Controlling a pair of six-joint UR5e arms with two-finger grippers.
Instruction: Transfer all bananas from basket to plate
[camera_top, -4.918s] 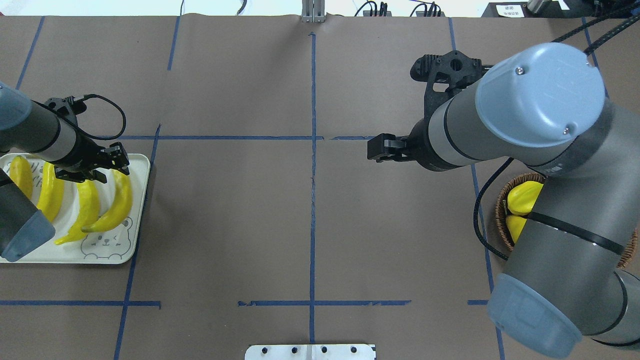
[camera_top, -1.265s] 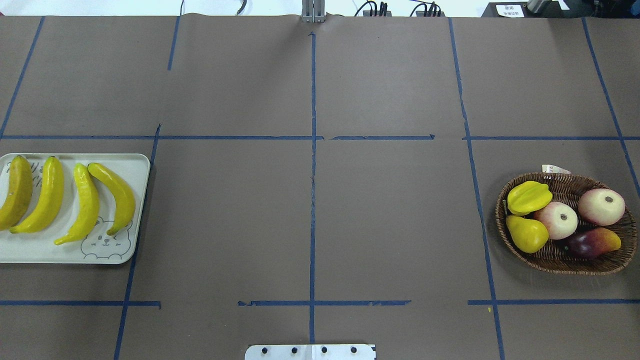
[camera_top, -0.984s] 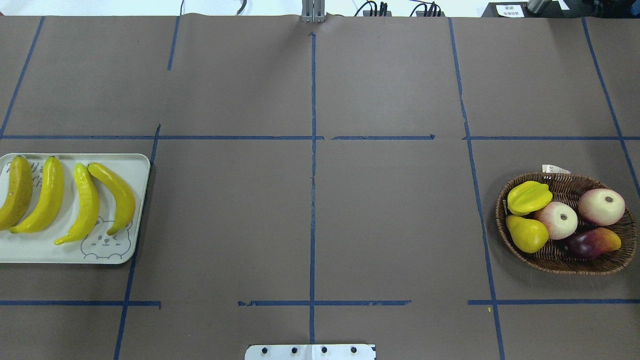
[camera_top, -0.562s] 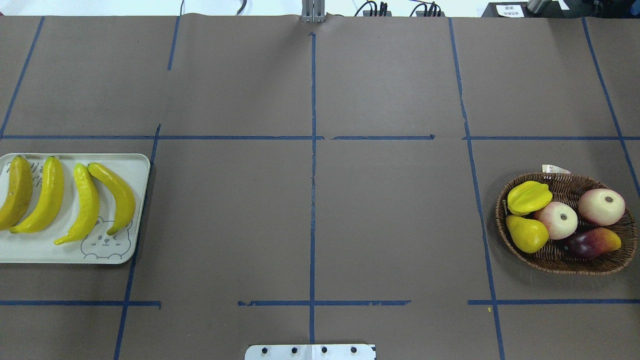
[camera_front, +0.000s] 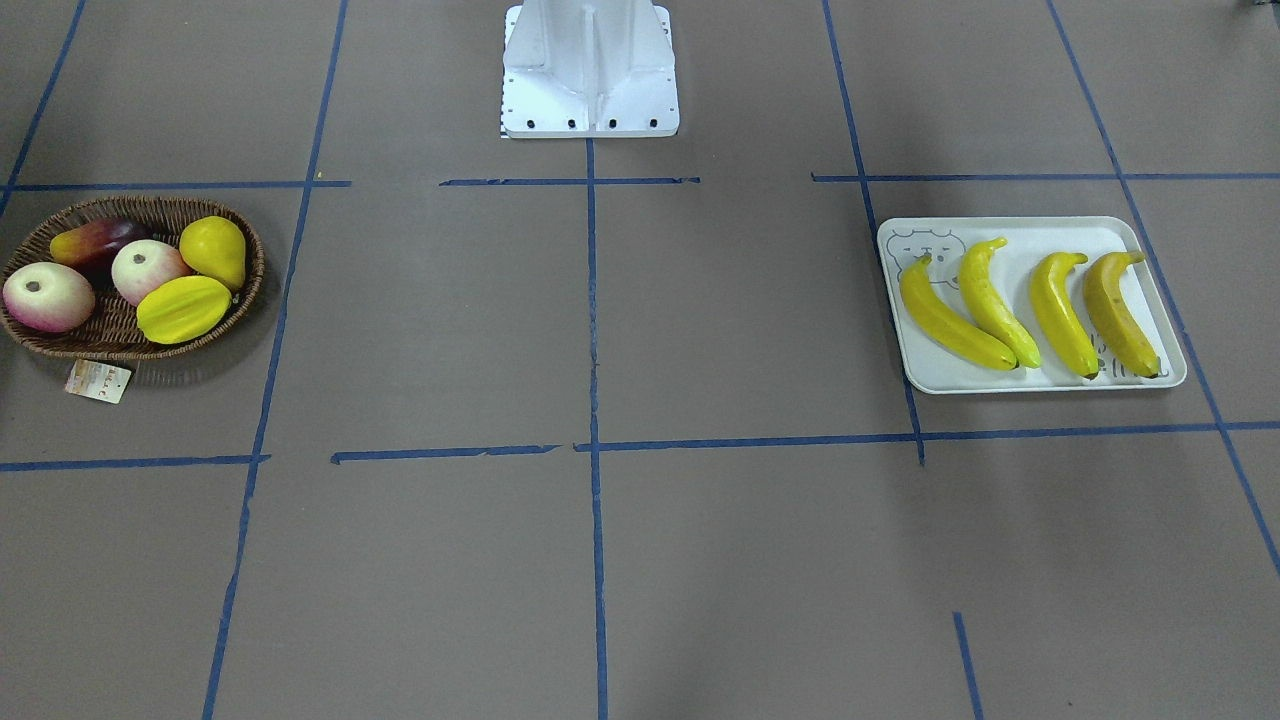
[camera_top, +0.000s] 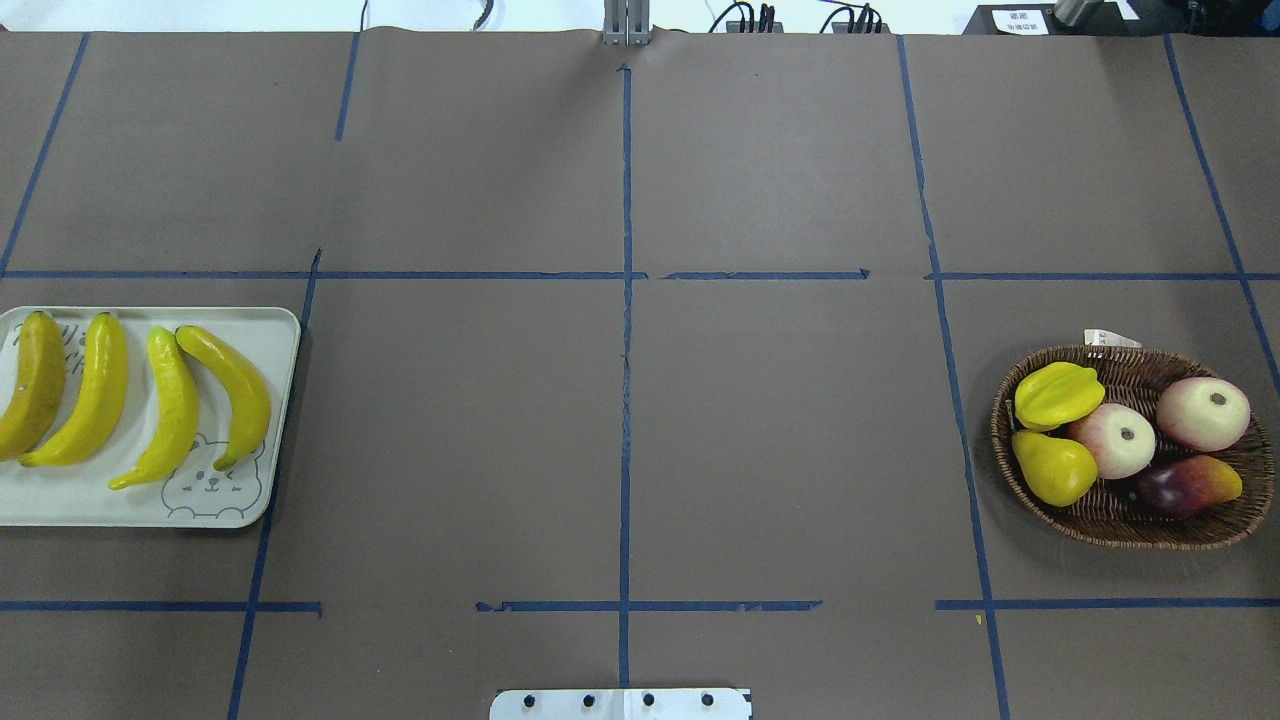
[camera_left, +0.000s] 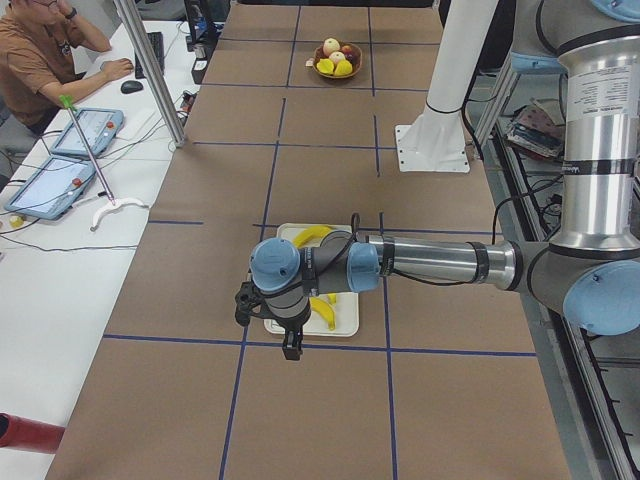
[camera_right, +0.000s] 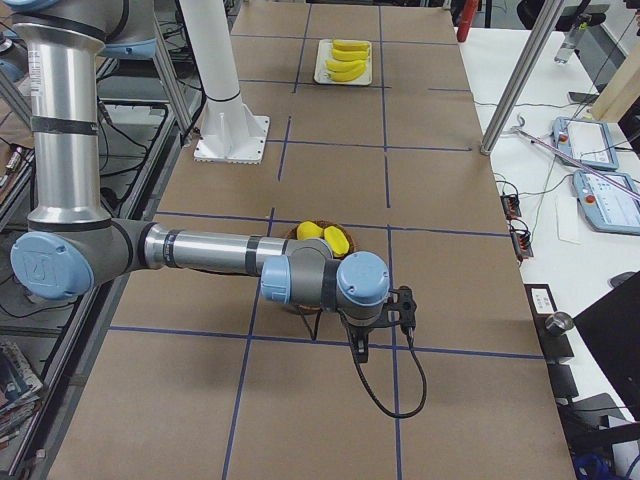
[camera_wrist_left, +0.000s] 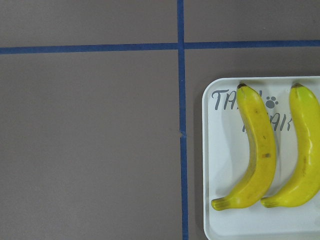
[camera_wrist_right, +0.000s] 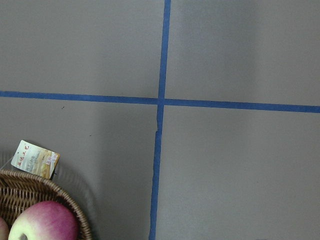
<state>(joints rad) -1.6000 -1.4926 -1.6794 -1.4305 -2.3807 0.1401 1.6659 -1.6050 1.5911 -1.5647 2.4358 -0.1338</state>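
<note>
- All four bananas (camera_top: 97, 385) lie side by side on the plate (camera_top: 275, 335) at the left edge of the overhead frame, each fully inside its rim.
- The basket (camera_top: 1110, 520) at the right of that frame holds a starfruit (camera_top: 1057, 394), a pear (camera_top: 1055, 468), two pink-and-white apples (camera_top: 1112, 440) and a dark red mango (camera_top: 1185, 485). We see no banana in it, so we judge the transfer finished, with nothing left to carry.
- The overhead and front-facing views show the bench (camera_top: 780, 430) with no arm over it; only the side views show the arms.
- In the exterior left view, the left end effector (camera_left: 290, 345) hangs by the plate at mid-frame. In the exterior right view, the right end effector (camera_right: 355, 338) hangs by the basket, also at mid-frame. From these views we cannot tell whether either one is open or closed.
- The left wrist view adds detail the wide views blur: two bananas at its lower right, lying across grey lettering and a paw print on the plate. No fingers show in it.
- The right wrist view catches only the basket's rim, one apple and the paper tag (camera_wrist_right: 35, 159) at its lower left.
- The front-facing view shows that tag lying flat on the bench, just below the basket.
- The exterior left view alone shows a person (camera_left: 35, 60) seated at the upper left.
</note>
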